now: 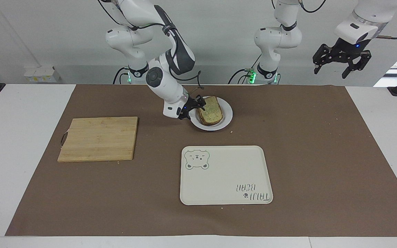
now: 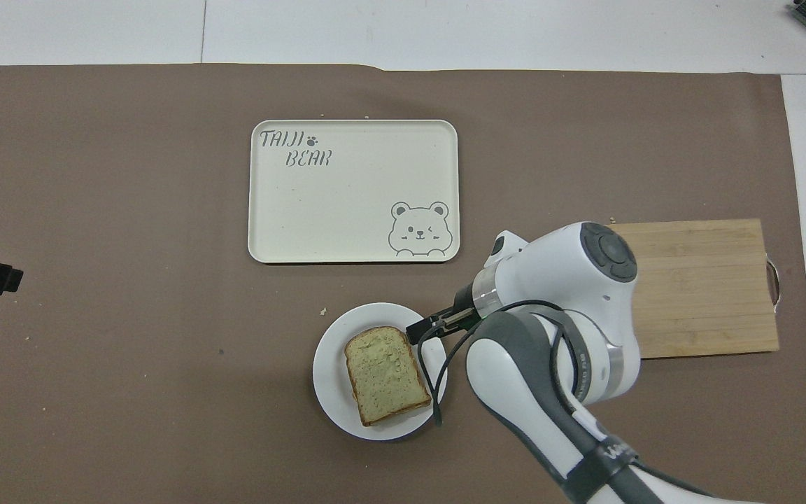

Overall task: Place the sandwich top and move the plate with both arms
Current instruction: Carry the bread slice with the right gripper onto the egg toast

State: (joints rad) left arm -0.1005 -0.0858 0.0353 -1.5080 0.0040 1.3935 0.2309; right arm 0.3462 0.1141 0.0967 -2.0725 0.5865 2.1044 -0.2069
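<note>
The sandwich top (image 1: 211,110) (image 2: 385,374), a greenish-tan slice with a dark crust, lies flat on the slice beneath it on the round white plate (image 1: 228,116) (image 2: 329,395). My right gripper (image 1: 193,108) (image 2: 422,329) stands open just beside the sandwich, at the plate's rim on the side toward the cutting board, holding nothing. Whether its fingertips still brush the crust I cannot tell. My left gripper (image 1: 339,66) hangs open and empty high above the left arm's end of the table; that arm waits.
A cream tray with a bear drawing (image 1: 226,175) (image 2: 352,190) lies farther from the robots than the plate. A wooden cutting board (image 1: 98,138) (image 2: 704,287) lies toward the right arm's end, partly covered by the right arm from overhead. Crumbs dot the brown mat (image 1: 322,155).
</note>
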